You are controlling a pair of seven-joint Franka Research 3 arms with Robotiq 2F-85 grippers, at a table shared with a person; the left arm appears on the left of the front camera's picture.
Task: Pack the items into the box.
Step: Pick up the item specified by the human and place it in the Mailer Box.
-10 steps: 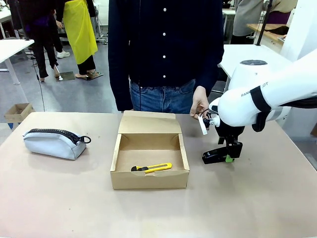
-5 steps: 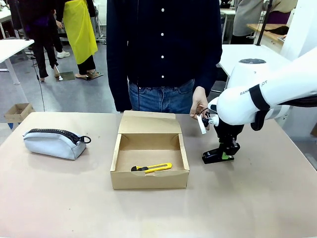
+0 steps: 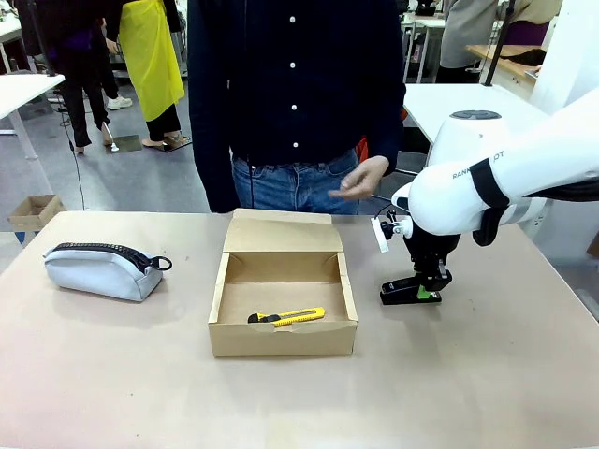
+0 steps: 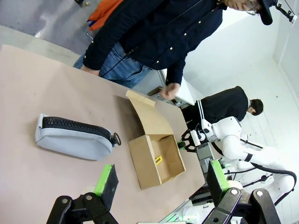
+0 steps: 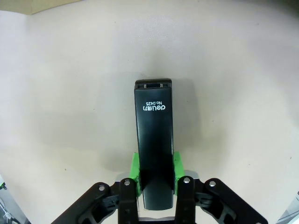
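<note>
My right gripper [image 5: 156, 167] is clamped on the stapler [image 5: 154, 121], a green pad pressed against each long side near its back end, while the front end sticks out past my fingertips. White print on its black top reads "deli No.0425", upside down to my wrist camera. From the front, the stapler sits low at the table [image 3: 468, 374], just right of the box [image 3: 281, 339] and apart from it; I cannot tell whether it touches the surface. Part of the lettering on my white arm reads "RANKA". The box is open, its lid flap leaning back at the far side, and the yellow knife [image 3: 286, 317] lies inside near the front wall, black tip toward my left. The person's hand [image 3: 360, 180] hangs beyond the far edge. A grey pouch [image 3: 98, 269] lies well off to my left. My left gripper [image 4: 161, 179] hangs above the table with its fingers spread wide.
</note>
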